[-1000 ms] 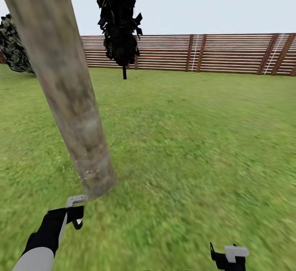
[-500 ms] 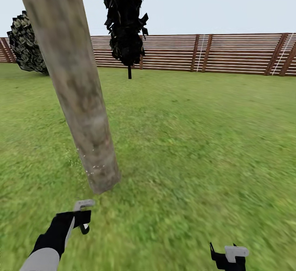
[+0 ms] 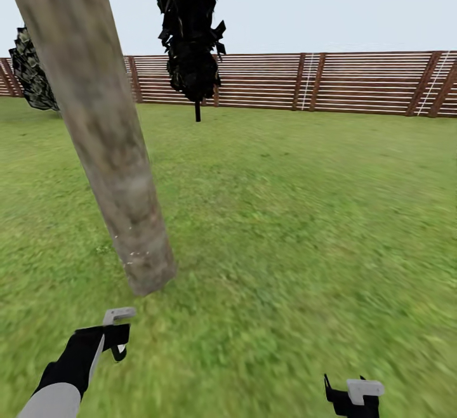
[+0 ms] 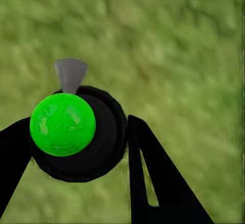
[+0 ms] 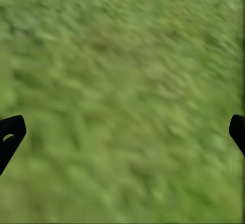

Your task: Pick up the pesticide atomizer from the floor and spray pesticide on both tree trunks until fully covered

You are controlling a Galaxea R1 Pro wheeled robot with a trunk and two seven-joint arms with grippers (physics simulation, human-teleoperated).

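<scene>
A thick tree trunk [image 3: 108,139] of blotchy grey-tan bark leans across the left of the head view, rising from the lawn, with faint pale specks low on its bark. Just short of its foot, my left gripper [image 3: 118,340] hovers over the grass. In the left wrist view this left gripper [image 4: 76,137] is shut on the pesticide atomizer [image 4: 104,147], a round black body with a bright green cap and a grey nozzle. My right gripper [image 3: 346,399] hangs low at the right, open, its fingertips [image 5: 11,132] wide apart over bare grass.
Green lawn [image 3: 304,215] stretches to a brown slatted fence [image 3: 355,82] along the back. A dark, narrow shrub on a thin stem [image 3: 190,31] stands before the fence, and a bushy shrub [image 3: 32,69] sits at the far left behind the trunk.
The whole view swung right and then back left, so the camera moved. My left gripper, still holding the atomizer, now sits a little farther from the trunk's foot than a second ago.
</scene>
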